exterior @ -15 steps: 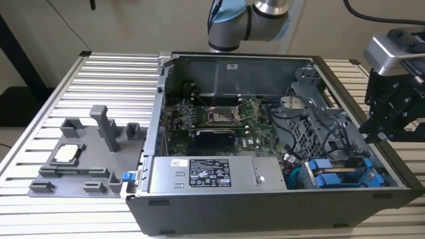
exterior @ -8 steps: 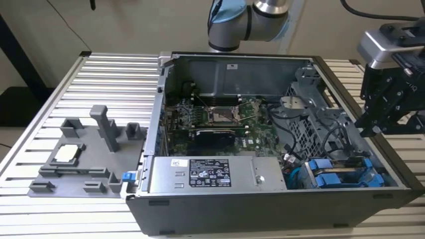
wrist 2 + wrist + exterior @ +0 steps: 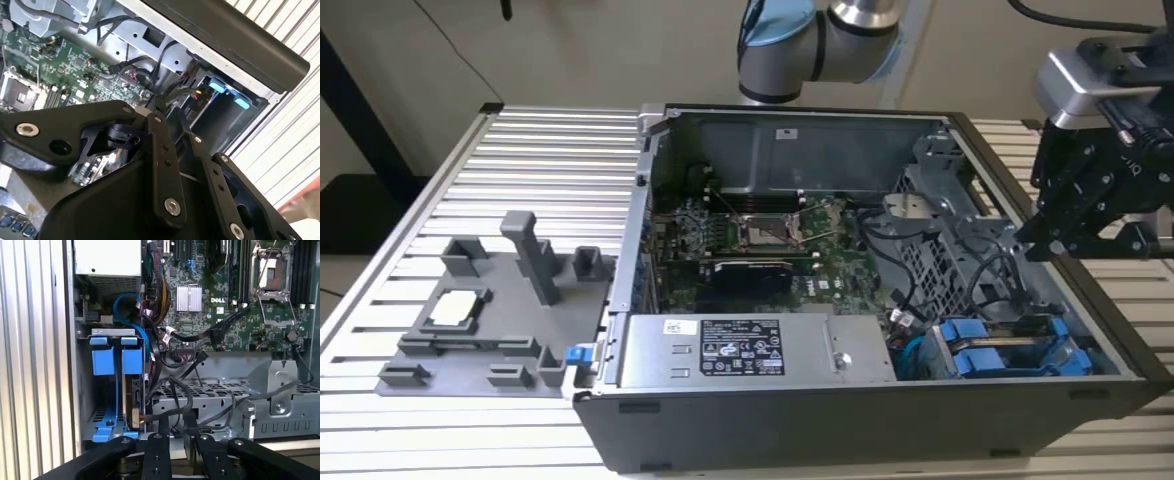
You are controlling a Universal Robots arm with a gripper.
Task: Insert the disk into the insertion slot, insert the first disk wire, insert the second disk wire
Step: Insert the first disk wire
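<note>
so the disk (image 3: 131,397) is sitting down in the drive bay (image 3: 85,405), in the corner of the case (image 3: 854,425) right beside the psu (image 3: 734,350). in the first wrist view you can see its bare edge with the blue carrier rail running along it and a blue tab at the psu end. it's in the slot on the motherboard (image 3: 220,300) side, standing on edge. a second blue carrier (image 3: 102,360) is just beside it, between it and the case wall, tabs lined up next to each other

a blue cable (image 3: 122,300) loops from near the tabs up toward the psu, and a bunch of black cables (image 3: 175,390) snake over the metal cage (image 3: 225,395) right next to the bay. can't tell if anything is plugged into the disk, that end is hidden behind the fingers

the gripper (image 3: 176,418) isn't touching the disk. in the exterior view it hangs over the case's side at the exterior view's right, up above the rim, with the disk lower down and off toward the exterior view's left of it, clearly apart. fingers point down at the cage and cable mess, not at the bay itself. jaws are only a narrow crack apart and as far as i can see there's nothing between them

outside the case, on the slatted table (image 3: 520,150), there's a grey fixture (image 3: 494,310) at the exterior view's left, well away from all this
</note>
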